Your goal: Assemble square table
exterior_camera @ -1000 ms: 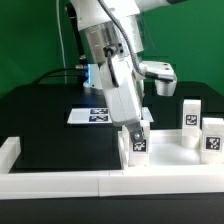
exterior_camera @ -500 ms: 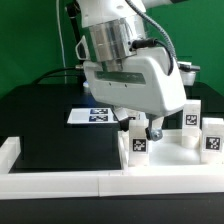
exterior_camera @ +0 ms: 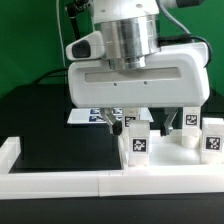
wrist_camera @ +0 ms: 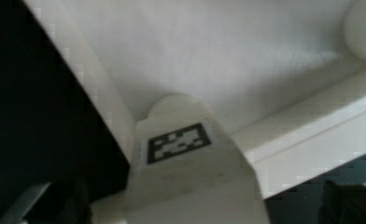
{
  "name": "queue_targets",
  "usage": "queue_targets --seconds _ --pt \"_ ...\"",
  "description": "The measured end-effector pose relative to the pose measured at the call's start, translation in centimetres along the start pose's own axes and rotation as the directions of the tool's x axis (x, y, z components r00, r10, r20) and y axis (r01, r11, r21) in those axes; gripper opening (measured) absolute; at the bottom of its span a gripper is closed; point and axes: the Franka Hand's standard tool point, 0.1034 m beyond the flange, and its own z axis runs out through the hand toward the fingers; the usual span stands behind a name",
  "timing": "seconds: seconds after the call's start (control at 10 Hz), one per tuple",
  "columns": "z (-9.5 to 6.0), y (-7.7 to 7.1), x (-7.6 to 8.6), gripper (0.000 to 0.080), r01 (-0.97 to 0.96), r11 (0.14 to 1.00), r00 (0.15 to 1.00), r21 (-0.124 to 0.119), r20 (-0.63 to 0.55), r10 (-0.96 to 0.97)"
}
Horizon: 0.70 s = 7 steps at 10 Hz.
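Observation:
The square table top (exterior_camera: 168, 140) lies at the exterior view's right, against the front border bar. One white leg (exterior_camera: 138, 144) with a tag stands upright at its near corner. My gripper (exterior_camera: 121, 121) hangs over this leg's top, open, with a finger on either side. In the wrist view the leg (wrist_camera: 180, 150) rises between my dark fingers (wrist_camera: 31, 200) with gaps on both sides, and the table top (wrist_camera: 251, 50) lies behind it. Two more tagged legs (exterior_camera: 190, 114) (exterior_camera: 213, 137) stand at the far right. The fourth leg is partly hidden.
The marker board (exterior_camera: 85, 116) lies on the black table behind my hand. A long white border bar (exterior_camera: 90, 181) runs along the front, and a short one (exterior_camera: 8, 152) stands at the exterior view's left.
My hand has turned about a quarter turn over the leg, so its broad side now faces the exterior camera. The leg's tag has kept facing the same way.

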Motion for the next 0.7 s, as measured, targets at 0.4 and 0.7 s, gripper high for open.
queue_targets --seconds 0.4,0.7 --pt "0.01 0.03 0.00 0.0441 -0.039 0.999 0.999 0.000 0.000 0.039" --pt "0.06 0.40 -0.01 0.0295 -0.238 0.971 0.971 -0.003 0.001 0.238"
